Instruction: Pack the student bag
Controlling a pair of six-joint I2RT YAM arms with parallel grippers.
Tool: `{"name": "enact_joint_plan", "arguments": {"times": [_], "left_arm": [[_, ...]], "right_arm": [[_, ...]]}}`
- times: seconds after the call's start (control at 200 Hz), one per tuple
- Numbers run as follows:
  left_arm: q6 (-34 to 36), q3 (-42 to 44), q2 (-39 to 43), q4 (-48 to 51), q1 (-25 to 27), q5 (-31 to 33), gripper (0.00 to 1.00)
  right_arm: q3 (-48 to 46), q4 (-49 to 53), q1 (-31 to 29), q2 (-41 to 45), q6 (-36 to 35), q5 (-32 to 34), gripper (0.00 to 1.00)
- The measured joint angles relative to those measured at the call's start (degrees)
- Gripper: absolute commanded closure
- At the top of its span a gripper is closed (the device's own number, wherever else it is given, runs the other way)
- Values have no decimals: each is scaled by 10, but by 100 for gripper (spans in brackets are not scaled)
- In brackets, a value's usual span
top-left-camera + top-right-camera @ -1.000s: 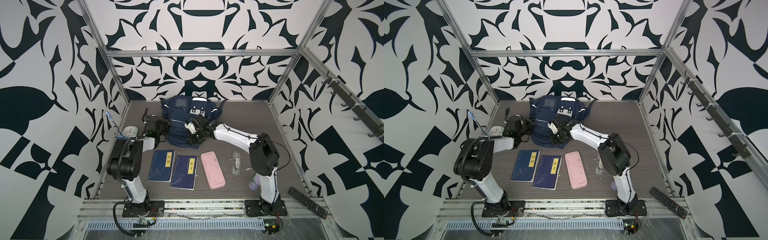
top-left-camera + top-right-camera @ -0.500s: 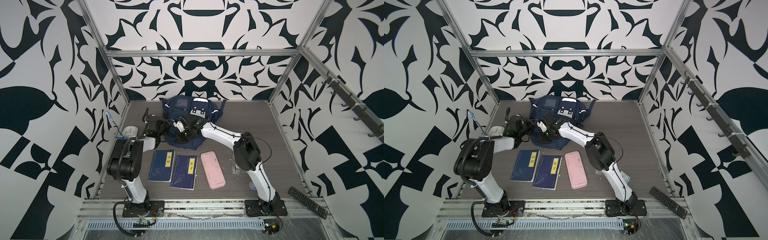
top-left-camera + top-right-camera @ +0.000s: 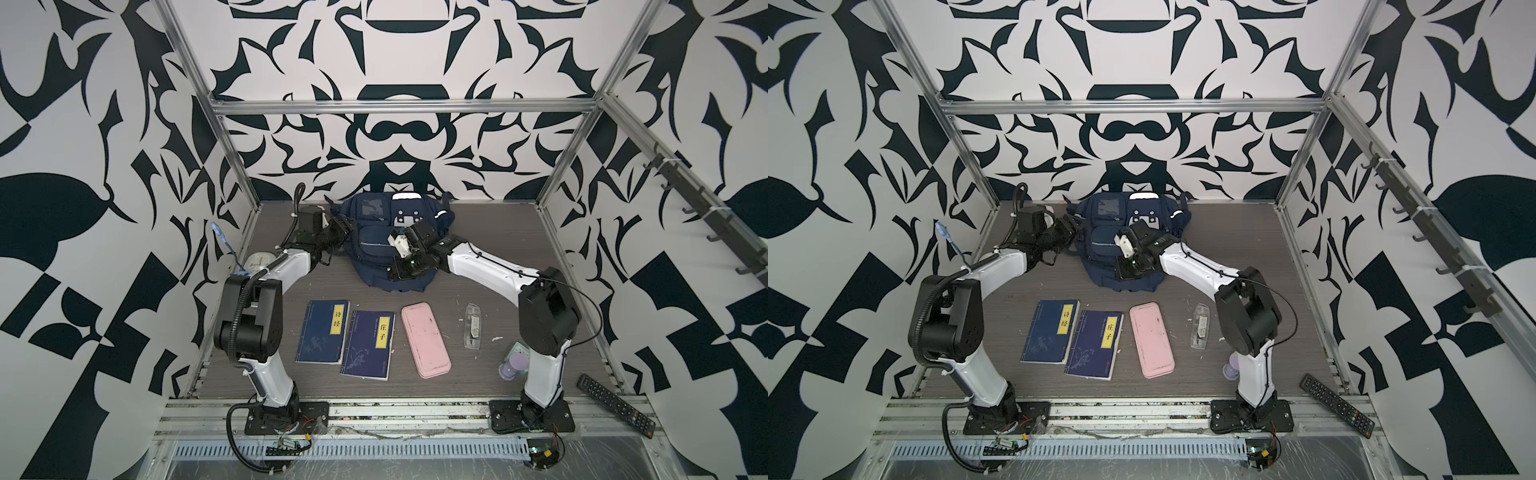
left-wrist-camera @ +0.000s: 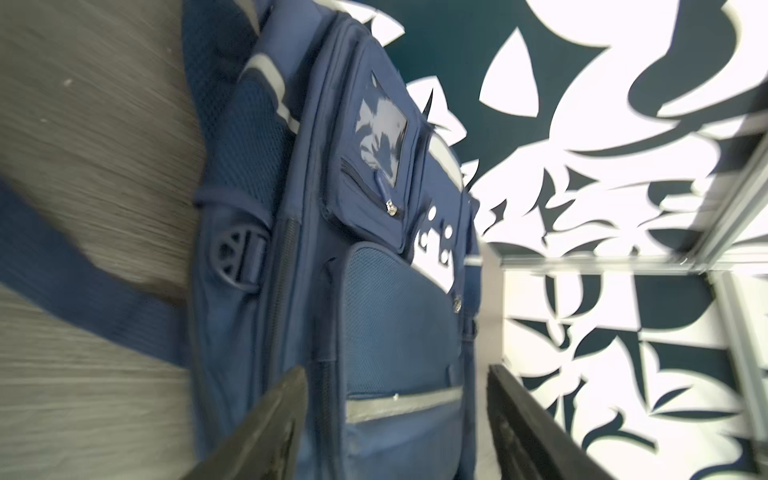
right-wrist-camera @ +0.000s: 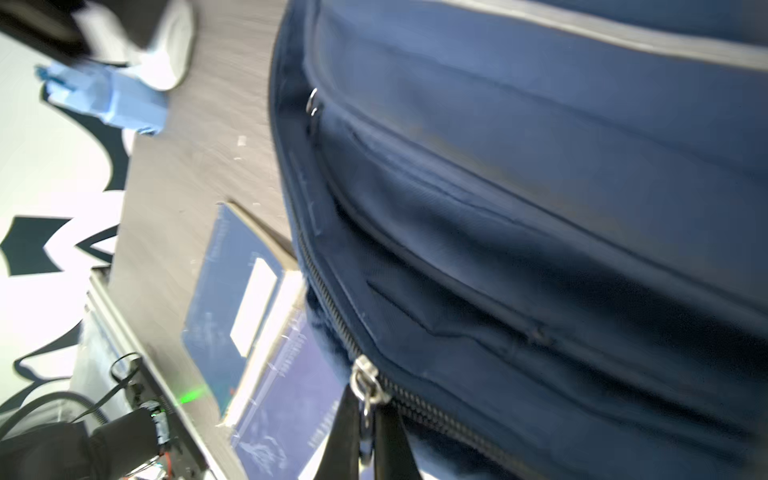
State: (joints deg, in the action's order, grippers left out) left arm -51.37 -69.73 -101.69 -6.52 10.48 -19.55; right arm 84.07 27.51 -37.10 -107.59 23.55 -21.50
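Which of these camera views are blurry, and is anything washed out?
Both top views: sharp, evenly lit. Left wrist view: motion-smeared, student bag soft, white wall patches blown out. Right wrist view: bag fabric and books blurred; zipper pull fairly crisp.

Bare table (image 3: 332, 289) lies between the student bag (image 3: 374, 245) and books (image 3: 324, 330).

matt navy cloth student bag (image 3: 376, 249) with metal zip pull (image 5: 365, 384) on wood-grain table (image 3: 498, 224)

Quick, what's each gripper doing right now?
Left gripper: open, gripping nothing, at the side of the backpack.
Right gripper: closed on the backpack's zipper pull.
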Motion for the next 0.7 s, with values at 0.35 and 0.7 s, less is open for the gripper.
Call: {"name": "enact_joint_plan", "arguments": {"times": [0.35,0.7], "left_arm": [[184,-292,-180,244,70,-29,40],[249,-310,-211,349,95,59,39]], "right_arm": [[-102,-25,17,50,-8,5,100],[-116,-41,17,57,-9,5,100]]}}
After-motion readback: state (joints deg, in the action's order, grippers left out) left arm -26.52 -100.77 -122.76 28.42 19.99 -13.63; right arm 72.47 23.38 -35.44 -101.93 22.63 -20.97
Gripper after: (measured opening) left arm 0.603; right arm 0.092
